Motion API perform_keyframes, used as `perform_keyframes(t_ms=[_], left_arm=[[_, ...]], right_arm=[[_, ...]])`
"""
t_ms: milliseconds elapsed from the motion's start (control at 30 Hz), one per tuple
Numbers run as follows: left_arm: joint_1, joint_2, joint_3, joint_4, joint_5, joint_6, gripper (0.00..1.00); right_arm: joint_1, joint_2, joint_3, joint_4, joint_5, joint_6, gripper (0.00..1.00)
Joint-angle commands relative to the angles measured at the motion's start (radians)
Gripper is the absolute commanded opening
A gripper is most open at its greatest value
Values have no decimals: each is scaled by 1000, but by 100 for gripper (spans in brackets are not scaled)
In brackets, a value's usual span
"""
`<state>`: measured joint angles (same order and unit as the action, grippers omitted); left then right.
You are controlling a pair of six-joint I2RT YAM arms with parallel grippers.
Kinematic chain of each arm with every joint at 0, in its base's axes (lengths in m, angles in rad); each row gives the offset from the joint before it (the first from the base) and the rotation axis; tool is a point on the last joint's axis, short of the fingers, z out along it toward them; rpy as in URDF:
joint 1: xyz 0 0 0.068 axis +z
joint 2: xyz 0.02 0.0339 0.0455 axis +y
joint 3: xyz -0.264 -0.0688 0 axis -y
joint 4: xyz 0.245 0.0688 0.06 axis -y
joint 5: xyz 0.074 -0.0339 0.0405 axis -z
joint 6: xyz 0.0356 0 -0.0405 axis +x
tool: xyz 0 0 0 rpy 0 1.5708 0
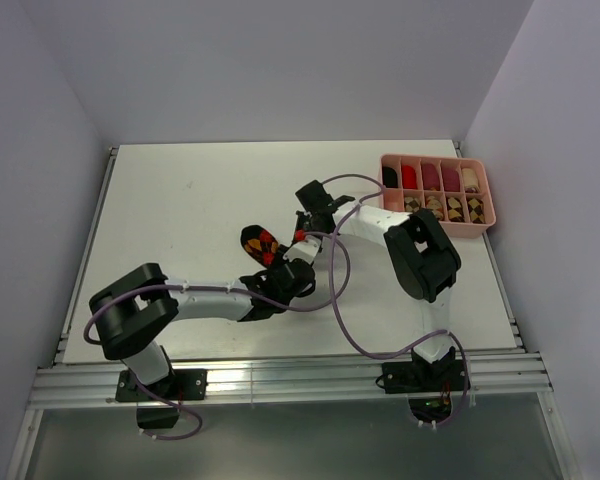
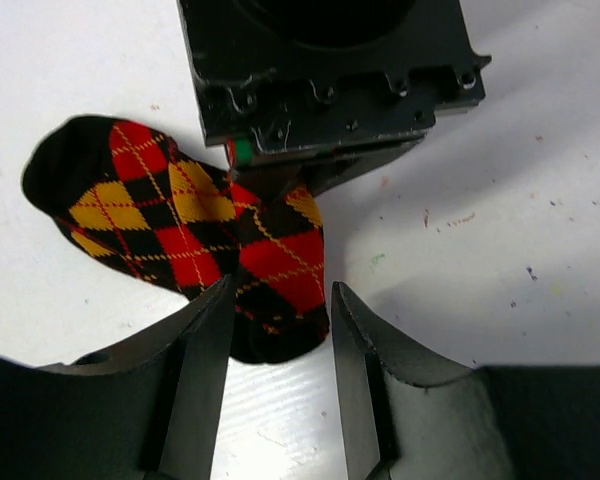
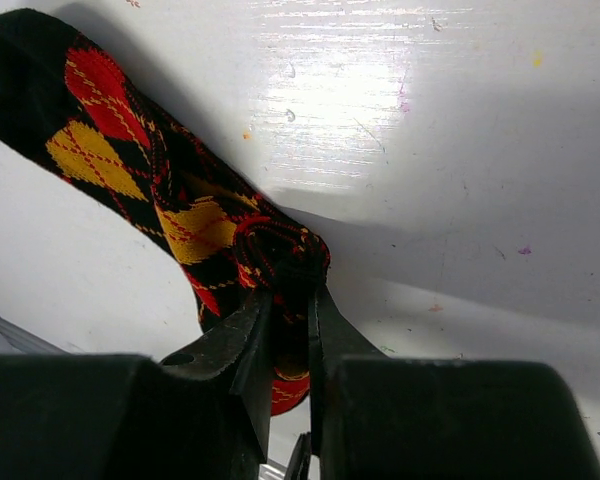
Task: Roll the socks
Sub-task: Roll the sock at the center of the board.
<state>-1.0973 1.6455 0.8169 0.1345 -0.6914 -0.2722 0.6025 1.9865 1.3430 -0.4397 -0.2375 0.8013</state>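
White tabletop [image 1: 180, 200] held the black-red-orange argyle fabric sock [image 2: 180, 220] at centre. Right gripper [image 3: 288, 300] pinched its bunched fold; left gripper [image 2: 280, 300] stood open, straddling one end. Looked limp, light: grab folded layers.

Bright, even light from overhead here. The white desk [image 3: 330, 90] has a big glare patch in the right wrist view, plus soft grey shadows across it. Wrist shots look sharp mid-frame; top view's softer with a faint purple cast.
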Motion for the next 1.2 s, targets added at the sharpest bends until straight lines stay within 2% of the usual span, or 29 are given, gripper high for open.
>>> perform_keyframes(t_ms=[0, 233, 500, 700, 733, 767, 867, 1033, 1067, 1167], left_arm=[[-12, 22, 37, 126, -89, 80, 48], [-15, 103, 62, 128, -86, 114, 47], [-10, 189, 68, 36, -135, 38, 40], [27, 223, 82, -79, -160, -62, 28], [33, 227, 85, -90, -160, -73, 24], [45, 231, 87, -102, -157, -81, 14], [68, 220, 93, -130, -106, -110, 1], [100, 156, 102, -189, 97, -154, 1], [112, 143, 103, -199, 134, -166, 1], [151, 94, 103, -226, 275, -206, 1]], right_arm=[[8, 8, 18, -53, 15, -25, 0], [8, 12, 10, -50, -6, -20, 0], [8, 20, 18, -51, -25, -31, 0], [6, 20, 5, -41, -57, -40, 0], [6, 18, 4, -39, -63, -40, 0], [6, 18, 2, -36, -69, -43, 0], [5, 11, -1, -21, -112, -48, 0], [-15, -41, -45, 76, -197, -17, 1], [-18, -51, -63, 97, -207, -11, 5], [-39, -100, -96, 188, -240, 30, 25]])
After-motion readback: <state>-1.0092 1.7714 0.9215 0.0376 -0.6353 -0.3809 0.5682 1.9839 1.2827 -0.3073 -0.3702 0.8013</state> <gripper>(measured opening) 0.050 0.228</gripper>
